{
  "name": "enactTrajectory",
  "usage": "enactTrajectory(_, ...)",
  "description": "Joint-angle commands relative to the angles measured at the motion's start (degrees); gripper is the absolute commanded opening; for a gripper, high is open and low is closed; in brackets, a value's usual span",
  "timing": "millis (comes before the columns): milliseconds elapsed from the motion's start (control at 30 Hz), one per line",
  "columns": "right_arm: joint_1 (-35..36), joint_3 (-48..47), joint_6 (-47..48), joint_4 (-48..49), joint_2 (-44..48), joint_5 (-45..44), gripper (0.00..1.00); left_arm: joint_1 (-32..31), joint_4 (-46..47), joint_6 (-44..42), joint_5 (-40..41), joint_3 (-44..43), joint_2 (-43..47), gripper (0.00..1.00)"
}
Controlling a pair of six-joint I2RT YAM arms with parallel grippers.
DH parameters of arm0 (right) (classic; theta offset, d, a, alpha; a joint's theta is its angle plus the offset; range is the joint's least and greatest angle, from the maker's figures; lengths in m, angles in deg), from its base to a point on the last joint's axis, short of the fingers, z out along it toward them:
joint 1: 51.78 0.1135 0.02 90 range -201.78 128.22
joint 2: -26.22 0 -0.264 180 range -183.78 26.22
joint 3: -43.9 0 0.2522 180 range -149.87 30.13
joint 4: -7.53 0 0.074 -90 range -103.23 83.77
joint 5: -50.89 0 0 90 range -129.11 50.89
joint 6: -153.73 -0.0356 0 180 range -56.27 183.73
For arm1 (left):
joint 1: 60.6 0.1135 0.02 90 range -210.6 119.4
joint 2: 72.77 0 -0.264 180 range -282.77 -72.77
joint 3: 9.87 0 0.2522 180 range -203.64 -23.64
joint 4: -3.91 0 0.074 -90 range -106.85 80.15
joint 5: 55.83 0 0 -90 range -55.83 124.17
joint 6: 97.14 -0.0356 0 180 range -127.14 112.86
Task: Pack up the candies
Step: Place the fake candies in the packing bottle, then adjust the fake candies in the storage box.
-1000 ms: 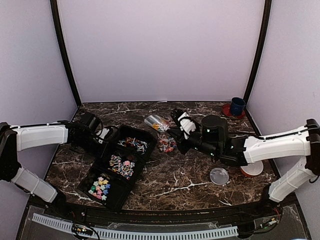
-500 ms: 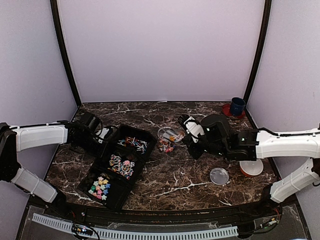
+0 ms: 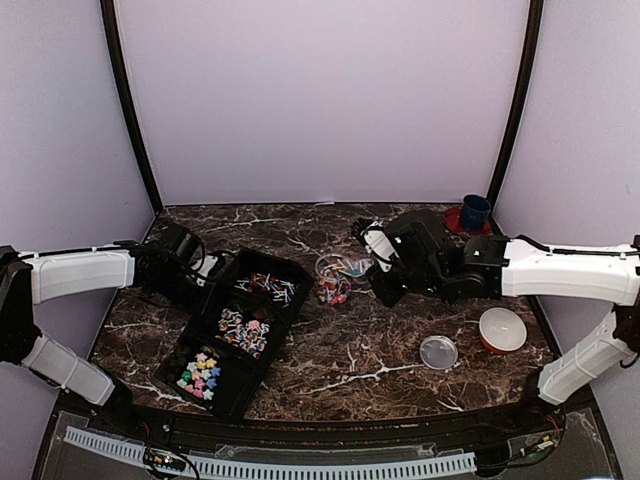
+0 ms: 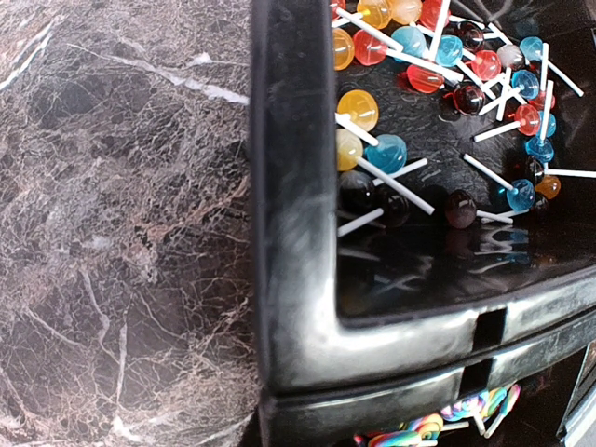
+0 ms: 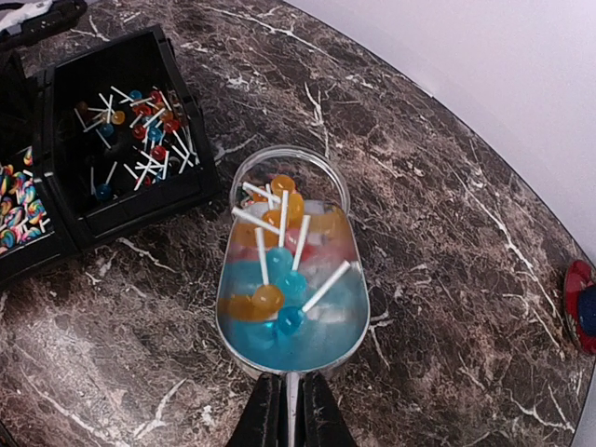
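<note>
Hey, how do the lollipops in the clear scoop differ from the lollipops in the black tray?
The scoop lollipops are few; the tray lollipops are many. The scoop lollipops lie in the clear scoop held by the right gripper; the tray lollipops lie in an end compartment of the black tray. Scoop ones look mostly orange and blue; tray ones include dark heads. Both have round heads on thin white sticks.

Both arms stretched out low, reaching inward. Left end effector (image 3: 208, 270) is pinched closed, right end effector (image 5: 289, 410) is clamped tight on a scoop (image 5: 290, 150) handle.
</note>
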Motion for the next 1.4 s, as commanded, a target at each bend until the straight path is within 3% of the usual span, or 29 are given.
enactTrajectory(0, -1.66, -3.52, -1.63, -2.32, -2.08, -1.07, 0.0, 0.15, 2.42, 1.1, -3.16, -2.08, 3.31, 0.0)
enactTrajectory(1133, -2.31, -22.47, -0.61, -24.72, -11.27, 2.43, 0.0, 0.14, 2.39, 1.24, -3.67, -2.01, 3.22, 0.0)
enactTrajectory(1367, -1.63, -23.35, 3.37, -21.2, -10.64, 5.24, 0.0, 0.14, 2.02, 0.86, -4.77, -2.04, 2.34, 0.0)
